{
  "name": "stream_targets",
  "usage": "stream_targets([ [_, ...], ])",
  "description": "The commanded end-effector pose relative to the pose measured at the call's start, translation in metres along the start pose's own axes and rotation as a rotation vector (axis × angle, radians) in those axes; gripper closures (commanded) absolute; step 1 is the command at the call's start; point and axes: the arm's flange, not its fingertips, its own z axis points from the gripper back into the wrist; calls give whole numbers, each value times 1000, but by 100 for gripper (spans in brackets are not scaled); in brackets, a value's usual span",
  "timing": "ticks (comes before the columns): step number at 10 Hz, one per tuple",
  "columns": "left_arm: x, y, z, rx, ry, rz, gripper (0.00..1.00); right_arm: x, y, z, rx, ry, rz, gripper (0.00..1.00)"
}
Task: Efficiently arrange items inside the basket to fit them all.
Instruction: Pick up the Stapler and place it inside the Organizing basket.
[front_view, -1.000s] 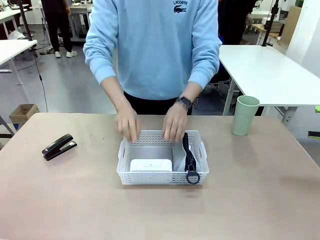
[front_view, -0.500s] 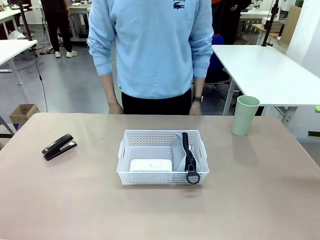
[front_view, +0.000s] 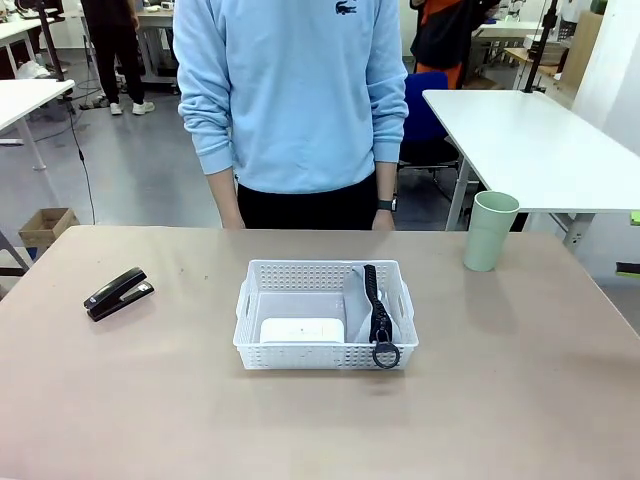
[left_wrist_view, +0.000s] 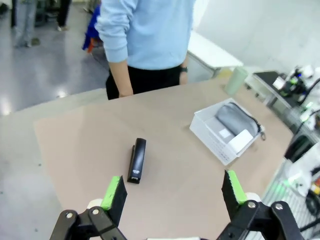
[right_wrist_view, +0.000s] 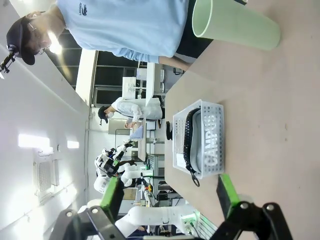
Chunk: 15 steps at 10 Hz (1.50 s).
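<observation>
Stapler (front_view: 118, 293) sits well off to the left of the basket (front_view: 300, 355). It's black, glossy and wedge-shaped, lying flat on the matte brownish table (front_view: 300, 430).

The basket itself is mid-table. It's a shallow white plastic rectangle with rows of little holes punched in the sides and a cut-out handle at each short end. The box (front_view: 302, 330) lies flat in the basket's left front part, right up against the front wall. It's white and smooth with rounded corners.

The pouch (front_view: 357, 300) takes up the basket's right side. It's soft grey fabric, standing on its long edge with the black zipper (front_view: 377, 300) on top. Its black ring (front_view: 386, 355) hangs over the front rim at the right corner. From the right wrist view you can read "CAMPUS" in white on its side.

The cup (front_view: 490, 231) stands upright, right of the basket and a bit farther back, well apart from it. It's pale green, smooth and tapered.

A person (front_view: 300, 90) in light blue stands behind the basket at the far edge, arms hanging, hands (front_view: 232, 215) touching nothing.

Left gripper (left_wrist_view: 173, 182) has its jaws spread wide with nothing between the green pads (left_wrist_view: 114, 186). It hangs above the table left of the basket. Right gripper (right_wrist_view: 169, 185) is spread wide too and empty, facing the basket's pouch side.
</observation>
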Motion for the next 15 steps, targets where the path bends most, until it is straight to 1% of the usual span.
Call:
stream_targets([
  [1,16,-16,-20,40,92,-78,0,-1,3,2,5,-4,-7,0],
  [2,26,-22,-45,8,126,-164,0,-1,3,2,5,-4,-7,0],
  [3,32,-26,-72,-2,159,-330,0,-1,3,2,5,-4,-7,0],
  [4,37,-28,-102,-21,215,-458,0,-1,3,2,5,-4,-7,0],
  [5,37,-30,-124,-40,272,-541,0,-1,3,2,5,-4,-7,0],
  [6,34,-30,-142,1,355,-595,0,-1,3,2,5,-4,-7,0],
  [7,29,-29,-157,48,480,-638,0,-1,3,2,5,-4,-7,0],
  [8,25,-26,-169,110,579,-639,0,-1,3,2,5,-4,-7,0],
  [9,32,-21,-176,218,511,-472,0,-1,3,2,5,-4,-7,0],
  [10,41,-31,-165,31,477,-643,0,-1,3,2,5,-4,-7,0],
  [12,41,-31,-165,31,477,-643,0,-1,3,2,5,-4,-7,0],
  [13,39,-22,-175,94,511,-613,0,-1,3,2,5,-4,-7,0],
  [14,40,-10,-189,163,646,-380,0,-1,3,2,5,-4,-7,0],
  [15,36,-6,-207,180,700,-330,0,-1,3,2,5,-4,-7,0],
])
